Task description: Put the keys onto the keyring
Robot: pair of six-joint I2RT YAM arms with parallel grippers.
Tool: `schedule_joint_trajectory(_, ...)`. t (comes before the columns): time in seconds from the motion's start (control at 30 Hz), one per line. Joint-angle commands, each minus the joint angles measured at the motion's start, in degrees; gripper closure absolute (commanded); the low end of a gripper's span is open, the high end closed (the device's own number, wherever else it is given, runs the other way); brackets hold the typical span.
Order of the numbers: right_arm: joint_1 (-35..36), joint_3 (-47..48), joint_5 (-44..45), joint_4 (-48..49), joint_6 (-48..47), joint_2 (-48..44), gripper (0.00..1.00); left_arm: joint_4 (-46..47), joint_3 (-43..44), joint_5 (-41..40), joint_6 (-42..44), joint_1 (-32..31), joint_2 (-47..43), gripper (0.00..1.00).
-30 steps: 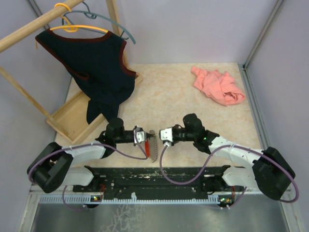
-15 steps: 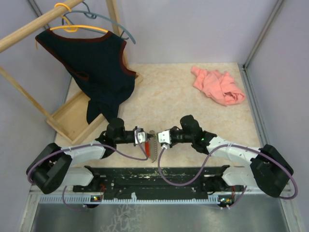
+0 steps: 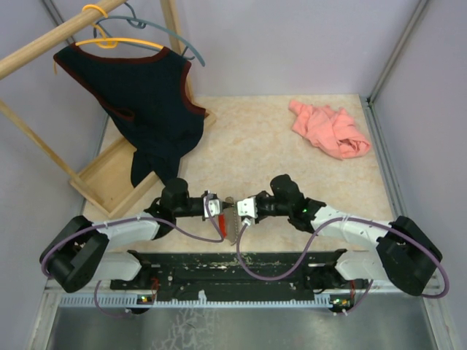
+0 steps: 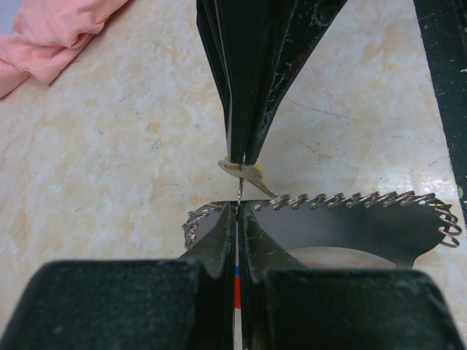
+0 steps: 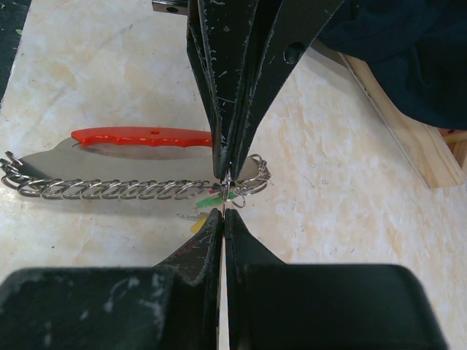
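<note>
Left gripper [image 4: 238, 215]: fingers pressed together over the near middle of the table [image 3: 277, 160], clamped on the keyring. A thin wire and a streak of red run into the slit between them.
Right gripper [image 5: 222, 216]: fingers also pressed together, pointing straight at the left gripper, tips almost touching. They pinch a thin wire of the keyring.
Keyring [image 5: 124, 189]: held where the two grippers meet. From there its silvery chain-like strip reaches toward the near edge of the table, along a shiny flat metal piece.
Red part [image 5: 139, 136]: runs beside the strip on its left side, one end at the left gripper's fingers.
Contact with the table: cannot tell whether the strip rests on the surface or hangs just above it.
Small silvery piece [image 4: 246, 170]: has a touch of yellow and sits right at the right gripper's tips, just beside the wire.
Green and yellow bits [image 5: 208, 199]: small, at the gripped end of the strip — too small to make out further.
Pink cloth [image 3: 328, 130]: crumpled at the far right of the table, well apart from both grippers.
Dark vest [image 3: 146, 102]: hangs on a yellow hanger [image 3: 109, 40] at the far left.
Wooden rack [image 3: 102, 182]: its rail carries the hanger, and its tray-like base sits on the left side of the table.
</note>
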Motion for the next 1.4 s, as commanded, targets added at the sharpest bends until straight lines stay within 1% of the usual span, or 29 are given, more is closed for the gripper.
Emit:
schedule_joint_trajectory(0.0,0.8,2.0,0.0,3.1,0.6,-0.2,1.00,0.9,1.6,1.1,0.7,-0.4,-0.6,1.00)
schedule_joint_trajectory(1.37,1.1,3.1,-0.4,4.1,3.0,0.5,1.00,1.5,1.6,2.0,0.6,-0.7,0.2,1.00)
